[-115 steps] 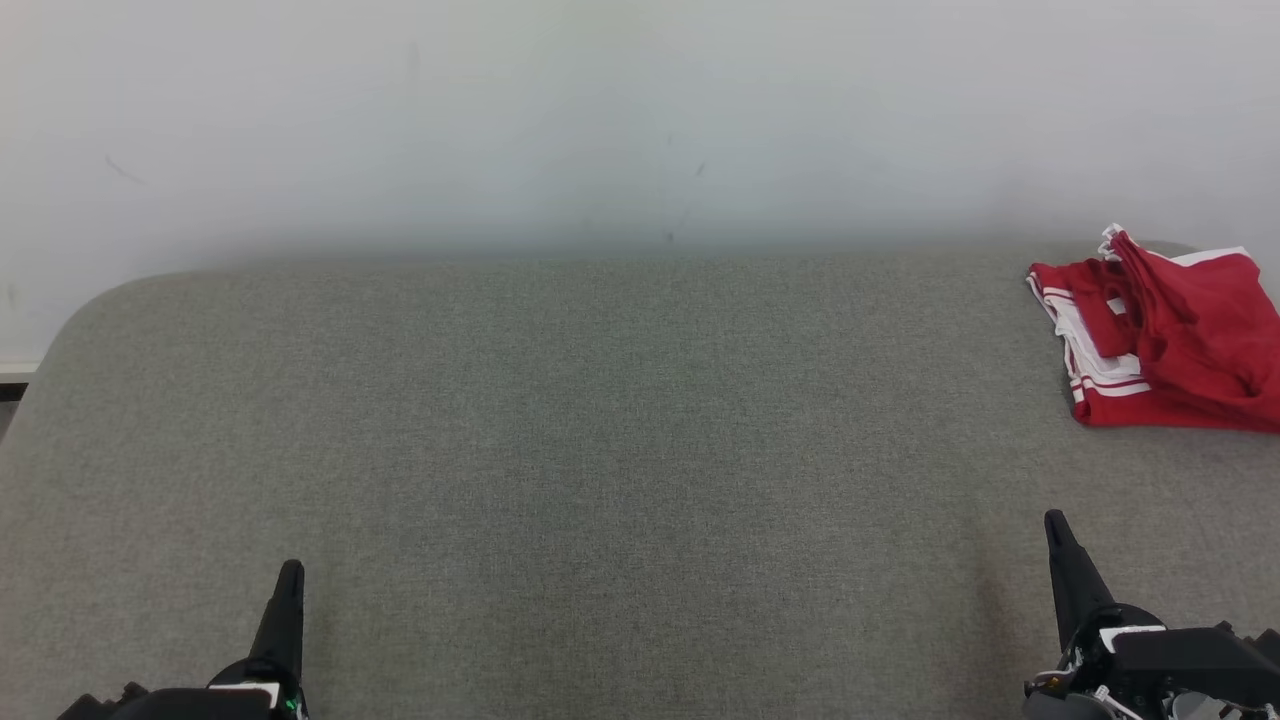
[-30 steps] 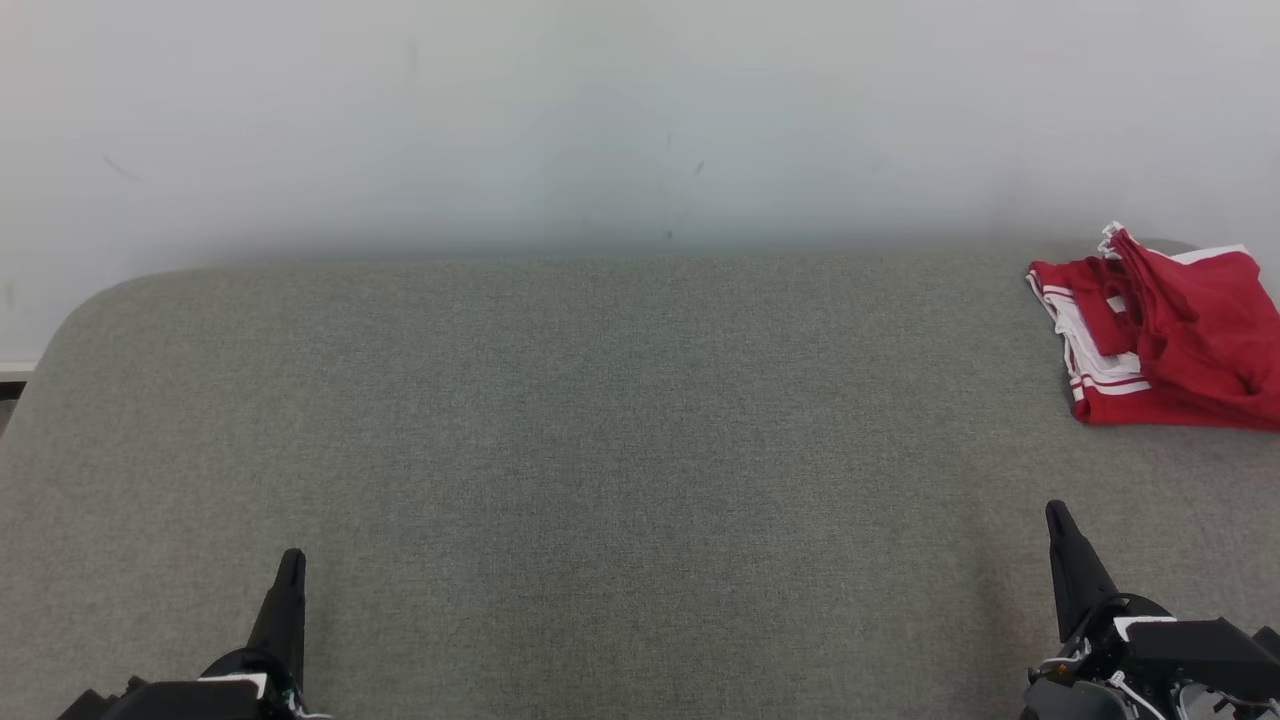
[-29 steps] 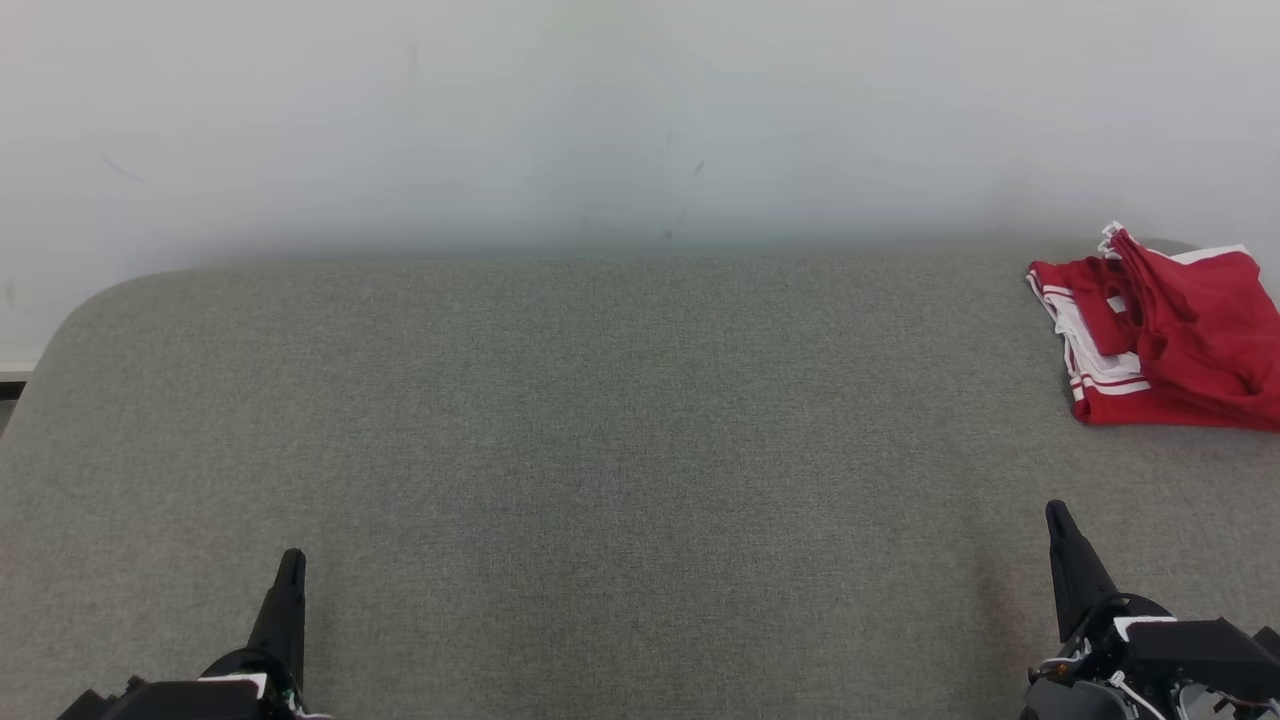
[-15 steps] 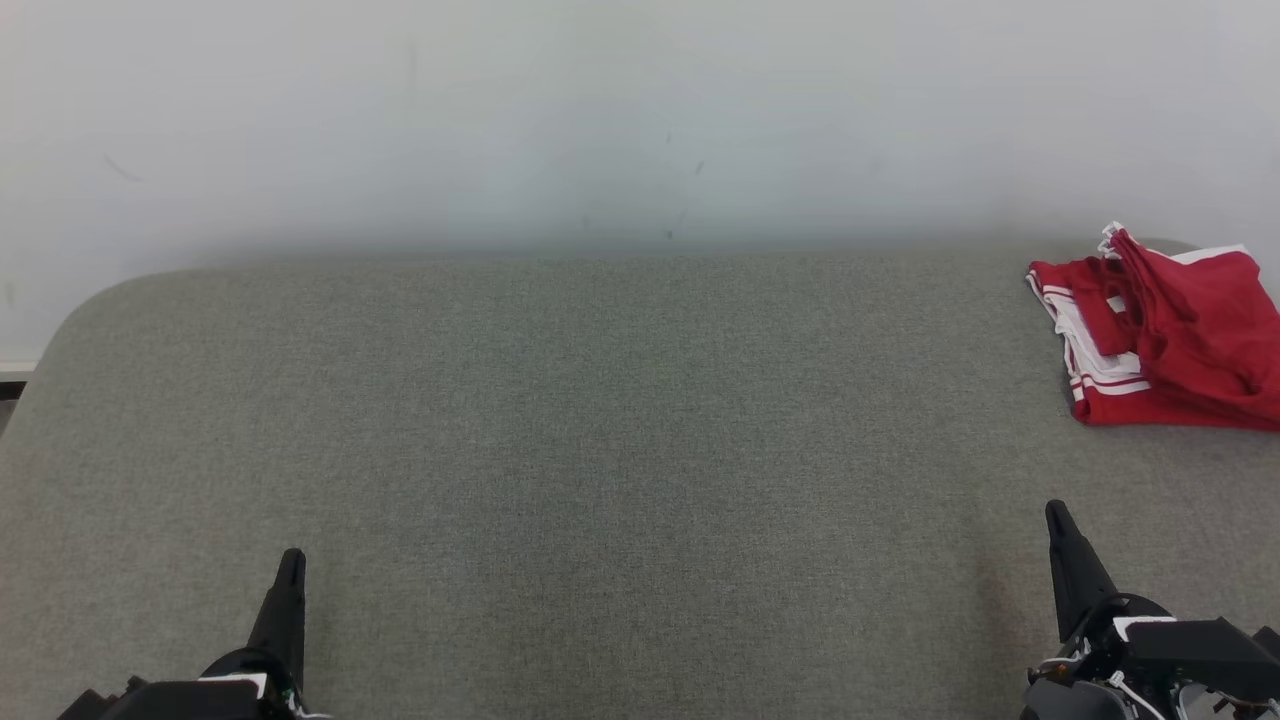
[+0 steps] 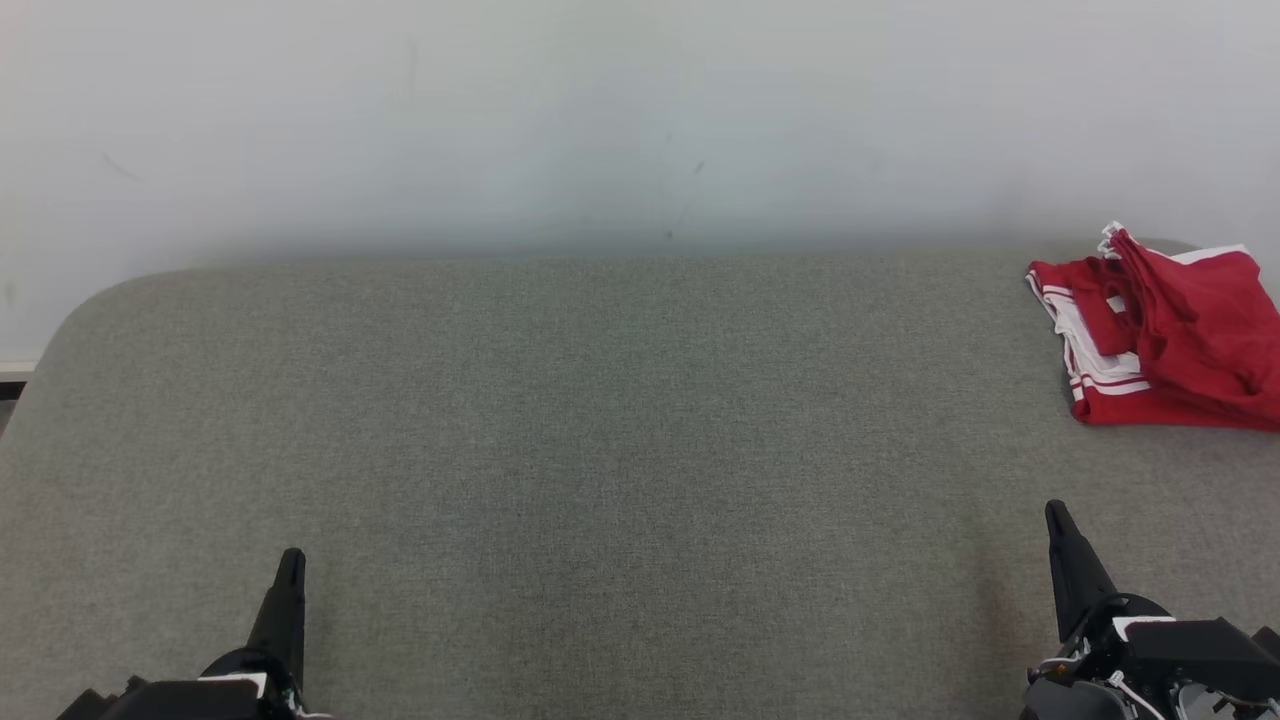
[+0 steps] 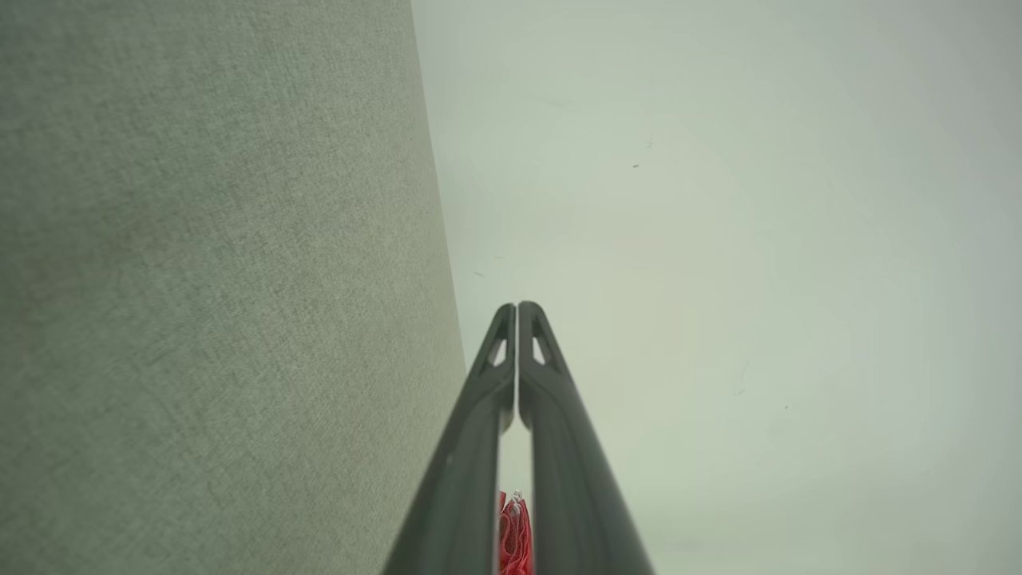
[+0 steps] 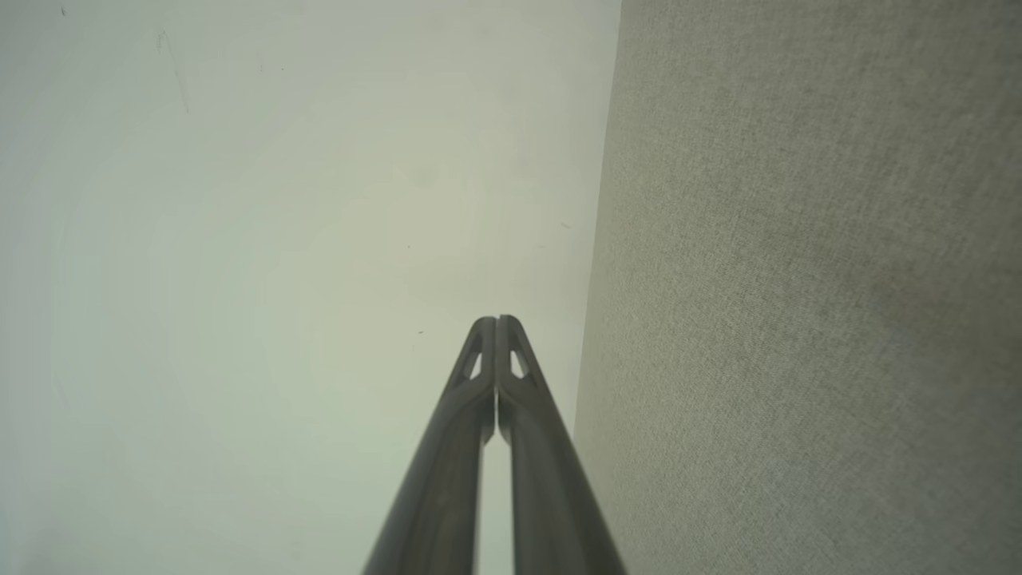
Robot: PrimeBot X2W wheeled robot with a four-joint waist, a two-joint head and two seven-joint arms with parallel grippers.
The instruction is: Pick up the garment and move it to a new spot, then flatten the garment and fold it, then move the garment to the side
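**Red garment at the right edge; both grippers closed and clear of it**

Head view. The garment lies at the right edge of the frame, above mid-height. It rests on the grey fabric surface, close to where that surface meets the pale wall, and its right part runs out of the frame. The right gripper stands at the lower right, below the garment and well apart from it, tip pointing up the frame. The left gripper stands at the lower left, far across the surface from the garment. Each pair of jaws is pressed together with nothing between them, and both wrist views show the same. In the left wrist view a thin red sliver of the garment shows at the bottom centre, between the two fingers. The garment is red, with white bands and stripes along its left edge. It lies in uneven layers, with a crumpled ridge running from its top toward the lower right.
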